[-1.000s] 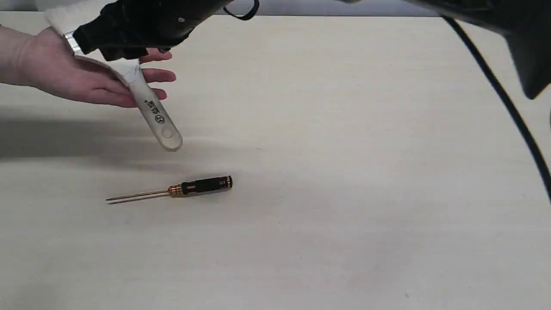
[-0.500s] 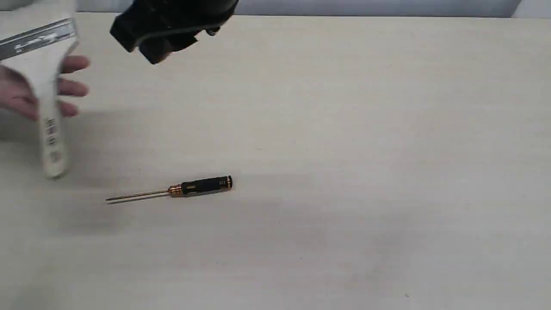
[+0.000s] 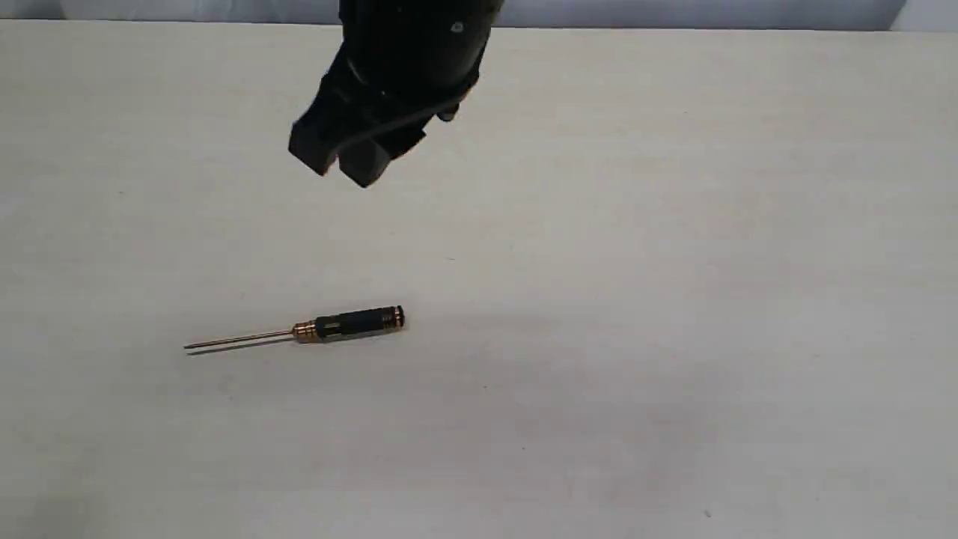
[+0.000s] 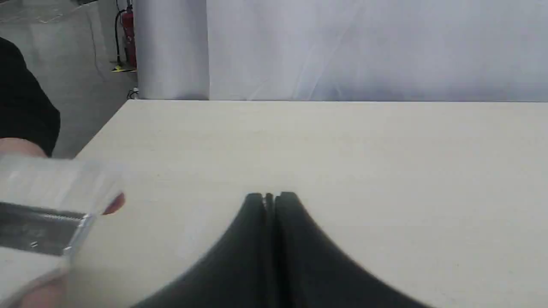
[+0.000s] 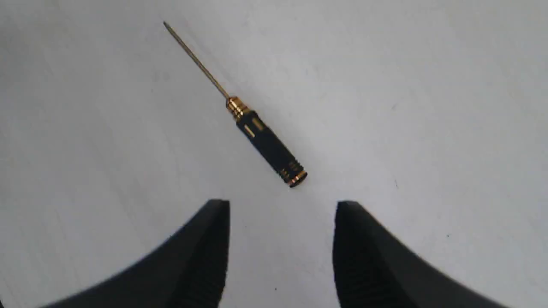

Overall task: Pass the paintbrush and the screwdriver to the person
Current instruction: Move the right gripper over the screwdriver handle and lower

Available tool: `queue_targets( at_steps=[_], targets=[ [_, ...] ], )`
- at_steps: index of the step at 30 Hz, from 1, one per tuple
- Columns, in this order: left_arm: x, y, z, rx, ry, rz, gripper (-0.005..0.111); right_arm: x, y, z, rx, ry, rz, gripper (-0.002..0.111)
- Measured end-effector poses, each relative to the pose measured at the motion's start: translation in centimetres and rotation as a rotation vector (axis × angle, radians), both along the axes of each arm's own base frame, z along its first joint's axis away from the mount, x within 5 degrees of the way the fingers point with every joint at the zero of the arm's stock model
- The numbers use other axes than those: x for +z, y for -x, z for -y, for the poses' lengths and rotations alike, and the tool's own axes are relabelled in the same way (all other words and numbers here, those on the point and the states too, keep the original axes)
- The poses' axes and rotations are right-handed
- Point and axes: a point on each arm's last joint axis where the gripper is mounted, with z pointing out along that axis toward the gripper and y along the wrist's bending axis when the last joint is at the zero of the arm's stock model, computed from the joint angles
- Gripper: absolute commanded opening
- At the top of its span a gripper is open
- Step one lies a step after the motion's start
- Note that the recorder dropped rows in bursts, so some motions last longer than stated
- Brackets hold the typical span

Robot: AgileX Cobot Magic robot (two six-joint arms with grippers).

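On the pale wooden table [image 3: 673, 224] the screwdriver [image 3: 329, 328] lies flat and alone, its black handle toward the right of the exterior view and its thin brass-coloured shaft pointing left, gold bands showing at both ends of the handle. Above and behind it, near the far edge of the table, hangs a black gripper [image 3: 344, 161] on its arm, clear of the surface and well apart from the tool; from this view alone I cannot tell which arm it belongs to. The left wrist view shows the left gripper [image 4: 270, 197] with its two black fingers pressed together, nothing between them, over bare tabletop. At the side of that view the paintbrush [image 4: 38, 222] appears blurred, its silver ferrule and pale bristles visible, held in the person's hand [image 4: 38, 291], a fingertip showing just past the ferrule. The right wrist view looks down on the screwdriver [image 5: 257, 132], lying diagonally just ahead of the right gripper [image 5: 282, 209], whose fingers stand wide apart and empty, not touching the tool.
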Motion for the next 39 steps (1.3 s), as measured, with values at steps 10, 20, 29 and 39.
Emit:
queue_targets(
  at_steps=[10, 20, 29, 39],
  targets=[
    [0.0, 0.0, 0.0, 0.0, 0.0, 0.0, 0.0, -3.2, 0.4, 0.3, 0.071, 0.047, -0.015, 0.042],
    [0.0, 0.0, 0.0, 0.0, 0.0, 0.0, 0.0, -6.3, -0.1, -0.9, 0.153, 0.037, -0.076, 0.042],
    [0.0, 0.0, 0.0, 0.0, 0.0, 0.0, 0.0, -10.2, -1.0, -1.7, 0.227, 0.079, -0.098, 0.045],
    [0.0, 0.0, 0.0, 0.0, 0.0, 0.0, 0.0, -13.5, -1.8, -2.3, 0.281, 0.095, -0.085, 0.045]
  ],
)
